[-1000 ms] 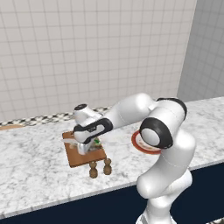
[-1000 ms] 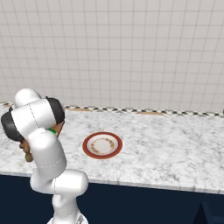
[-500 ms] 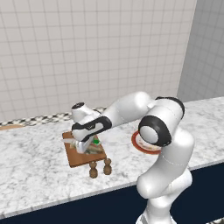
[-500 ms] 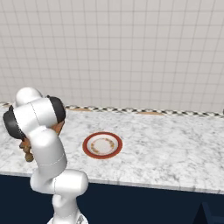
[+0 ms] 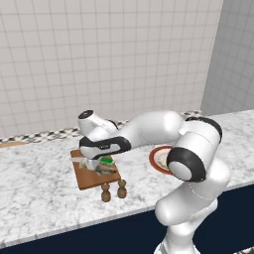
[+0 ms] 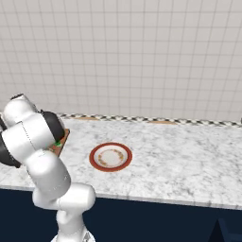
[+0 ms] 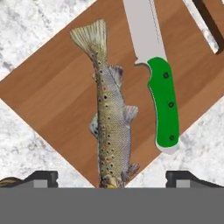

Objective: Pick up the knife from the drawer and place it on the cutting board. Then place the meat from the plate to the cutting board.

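Note:
The reddish-brown cutting board [image 7: 52,96] lies on the marble counter, right under my hand. The meat, a speckled fish [image 7: 109,118], lies lengthwise on the cutting board, its head end between my fingertips. Beside it rests the knife [image 7: 164,105], with its green handle and silver blade on the wood. My gripper [image 7: 111,178] is open, its tips standing wide on either side of the fish and holding nothing. From the left base view, the gripper [image 5: 99,165] hovers just over the board [image 5: 89,177]. The red-rimmed plate [image 6: 111,157] sits bare to the board's right. The drawer is out of view.
Two small brown shakers [image 5: 113,190] stand at the board's front edge, close under my hand. The tiled wall rises behind the counter. My arm's elbow [image 5: 191,158] covers part of the plate [image 5: 158,158]. Bare marble stretches right of the plate.
The jaws have spread from nearly shut to wide open over the board, letting go of the fish. The arm has visibly shifted.

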### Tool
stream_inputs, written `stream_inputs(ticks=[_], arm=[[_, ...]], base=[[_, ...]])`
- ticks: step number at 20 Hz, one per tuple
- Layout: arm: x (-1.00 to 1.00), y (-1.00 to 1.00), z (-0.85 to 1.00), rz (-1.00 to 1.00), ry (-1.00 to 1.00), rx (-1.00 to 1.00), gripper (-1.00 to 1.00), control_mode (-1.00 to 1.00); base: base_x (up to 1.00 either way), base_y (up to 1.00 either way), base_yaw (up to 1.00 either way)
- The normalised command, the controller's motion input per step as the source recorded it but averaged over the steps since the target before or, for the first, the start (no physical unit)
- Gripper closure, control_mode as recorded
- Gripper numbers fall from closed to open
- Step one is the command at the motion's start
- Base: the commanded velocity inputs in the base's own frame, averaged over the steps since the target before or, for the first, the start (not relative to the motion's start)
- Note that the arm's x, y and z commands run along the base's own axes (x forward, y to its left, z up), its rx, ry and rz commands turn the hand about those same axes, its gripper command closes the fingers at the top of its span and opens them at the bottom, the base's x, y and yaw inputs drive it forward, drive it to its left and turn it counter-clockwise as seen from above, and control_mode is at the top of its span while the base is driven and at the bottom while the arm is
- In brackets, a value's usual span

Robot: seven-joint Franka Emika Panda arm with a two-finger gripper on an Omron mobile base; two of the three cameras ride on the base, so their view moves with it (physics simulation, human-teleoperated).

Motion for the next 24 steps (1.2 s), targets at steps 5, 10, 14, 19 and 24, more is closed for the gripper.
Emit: stream_inputs(ticks=[5,10,14,19,24], arm=[[-0.58,-0.95,0.52,-0.06,-0.15,0.14,-1.00,-1.00],[-0.42,-0.84,0.57,-0.06,-0.17,0.26,-1.00,-1.00],[-0.45,-0.51,0.77,0.00,-0.28,0.20,-1.00,-1.00],[-0.38,-0.13,0.52,0.00,-0.18,0.09,-1.00,-1.00],[-0.31,0.00,0.60,0.00,-0.18,0.01,-1.00,-1.00]], base=[[0.00,0.00,0.00],[0.00,0.00,0.00],[0.00,0.00,0.00],[0.00,0.00,0.00],[0.00,0.00,0.00]])
